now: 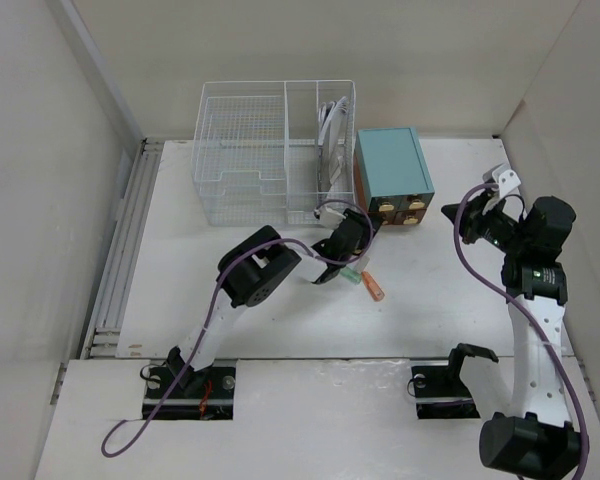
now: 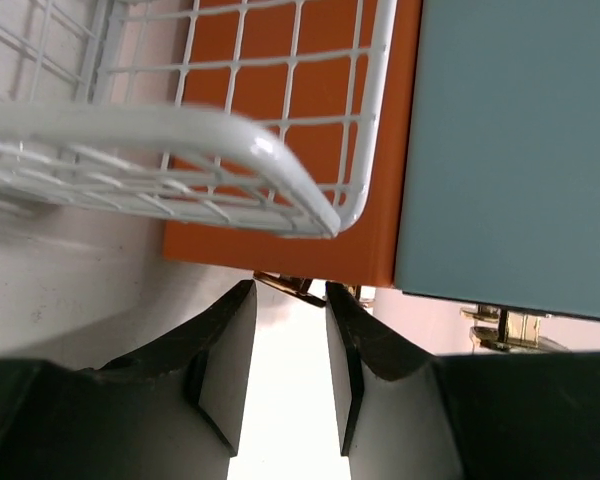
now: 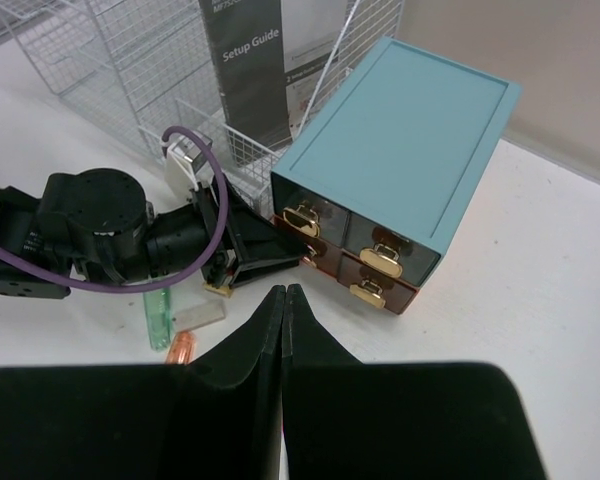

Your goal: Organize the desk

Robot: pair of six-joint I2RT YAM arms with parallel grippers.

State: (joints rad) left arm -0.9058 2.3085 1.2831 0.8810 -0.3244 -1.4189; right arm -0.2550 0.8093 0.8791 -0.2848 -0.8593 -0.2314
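The white desk holds a teal drawer box with brass handles on its dark drawer fronts. My left gripper is open at the box's lower left drawer. In the left wrist view its tips sit just short of a brass handle, with nothing between them. It also shows in the right wrist view. My right gripper is shut and empty, raised to the right of the box. Its closed fingers point toward the drawer fronts.
A white wire basket stands left of the box with a Setup Guide booklet in its right compartment. A green pen, a copper-coloured piece and a small white block lie beside the left gripper. A ribbed rail runs along the left edge.
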